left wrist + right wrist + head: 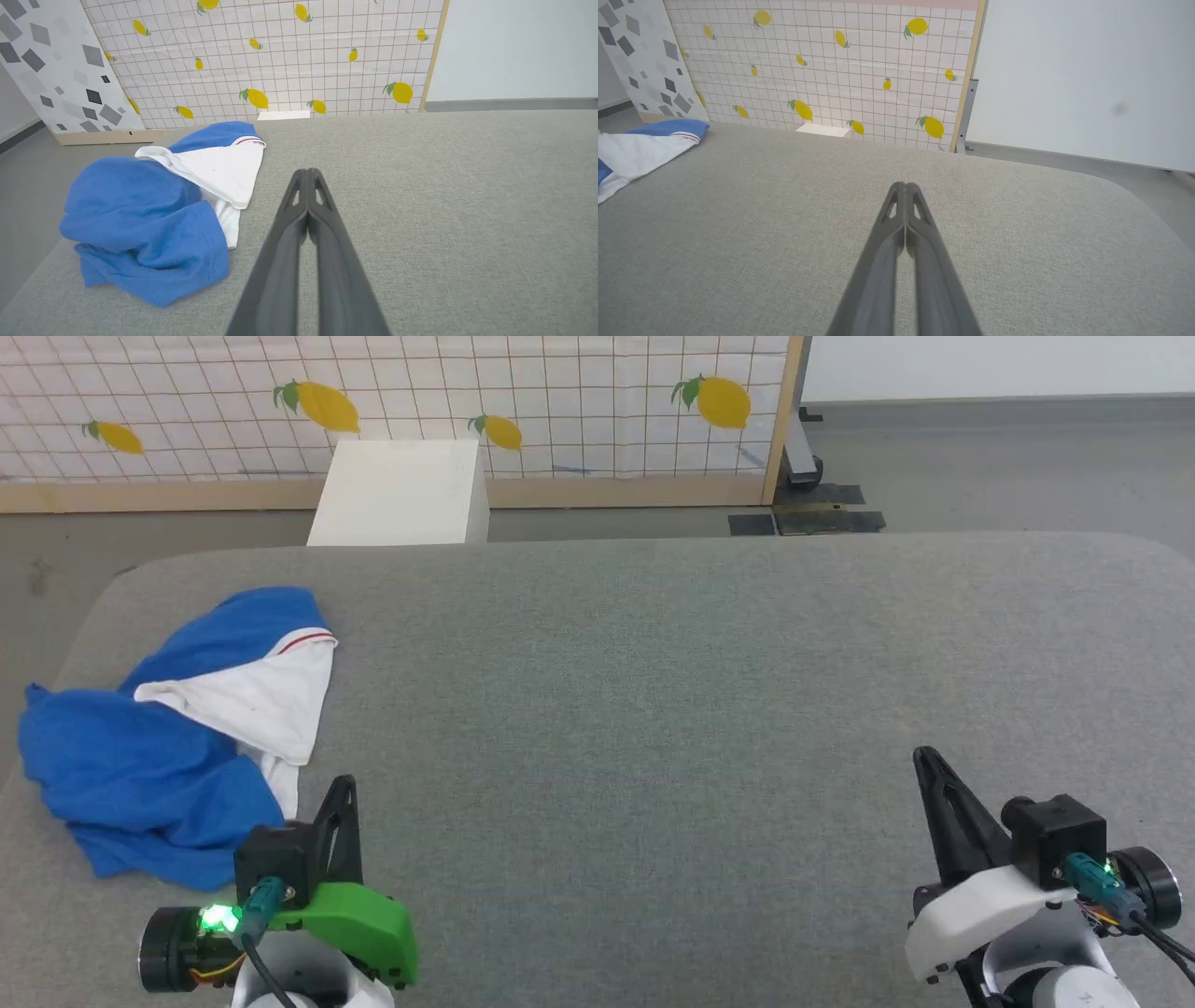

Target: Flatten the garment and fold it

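The left arm's long dark fingers [344, 812] are pressing shut on nothing. The crumpled royal-blue jersey shirt with white sleeves [149, 756] is lying just beyond them and to their left, at the left edge of the grey fabric surface [653, 709], its heap stretching away from the robot. The right arm's fingers [943, 807], likewise clenched empty, are sitting well apart from it, so the left arm is looking nearer for the first reach.
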You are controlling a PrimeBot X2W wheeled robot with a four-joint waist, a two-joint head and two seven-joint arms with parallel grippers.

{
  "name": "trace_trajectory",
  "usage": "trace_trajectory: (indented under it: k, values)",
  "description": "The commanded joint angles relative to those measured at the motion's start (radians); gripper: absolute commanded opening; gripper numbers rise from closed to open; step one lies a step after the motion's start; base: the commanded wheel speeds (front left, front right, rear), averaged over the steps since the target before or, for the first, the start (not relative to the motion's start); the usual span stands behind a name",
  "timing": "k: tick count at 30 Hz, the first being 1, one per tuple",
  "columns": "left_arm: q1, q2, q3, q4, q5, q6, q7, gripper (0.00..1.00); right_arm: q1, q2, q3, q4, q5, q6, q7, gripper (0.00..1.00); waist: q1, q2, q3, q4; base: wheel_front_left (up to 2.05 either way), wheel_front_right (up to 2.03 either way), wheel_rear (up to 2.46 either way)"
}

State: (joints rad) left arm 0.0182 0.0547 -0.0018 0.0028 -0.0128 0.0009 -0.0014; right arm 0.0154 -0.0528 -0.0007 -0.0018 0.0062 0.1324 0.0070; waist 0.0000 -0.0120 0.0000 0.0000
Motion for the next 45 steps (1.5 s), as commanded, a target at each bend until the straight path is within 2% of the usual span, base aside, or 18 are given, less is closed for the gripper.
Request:
trace_trajectory:
  k: [1, 18, 19, 20, 45]
  values:
    - [-0.018, -0.005, 0.002, -0.003, 0.013, -0.001, 0.001, 0.0, -0.015, 0.003, 0.001, 0.002, -0.006, -0.002, -0.007, 0.0, 0.0, 0.012, 0.0, 0.0, 0.0, 0.0, 0.0]
    - [-0.018, -0.005, 0.002, -0.003, 0.013, -0.001, 0.001, 0.0, -0.015, 0.003, 0.001, 0.002, -0.006, -0.002, -0.007, 0.0, 0.0, 0.012, 0.0, 0.0, 0.0, 0.0, 0.0]
    - [-0.018, -0.005, 0.002, -0.003, 0.013, -0.001, 0.001, 1.0, -0.015, 0.003, 0.001, 0.002, -0.006, -0.002, -0.007, 1.0, 0.0, 0.012, 0.0, 0.0, 0.0, 0.0, 0.0]
    - [0.001, 0.0, -0.001, 0.0, -0.001, 0.0, 0.0, 1.0, 0.0, 0.0, 0.0, 0.0, 0.0, 0.0, 0.0, 1.0, 0.0, 0.0, 0.0, 0.0, 0.0, 0.0, 0.0]
    - [-0.011, -0.001, -0.024, 0.042, -0.029, -0.024, -0.05, 1.0, 0.007, 0.0, -0.019, 0.034, 0.041, 0.0, -0.05, 1.0, 0.0, 0.0023, -0.007, 0.0, 0.0, 0.0, 0.0]
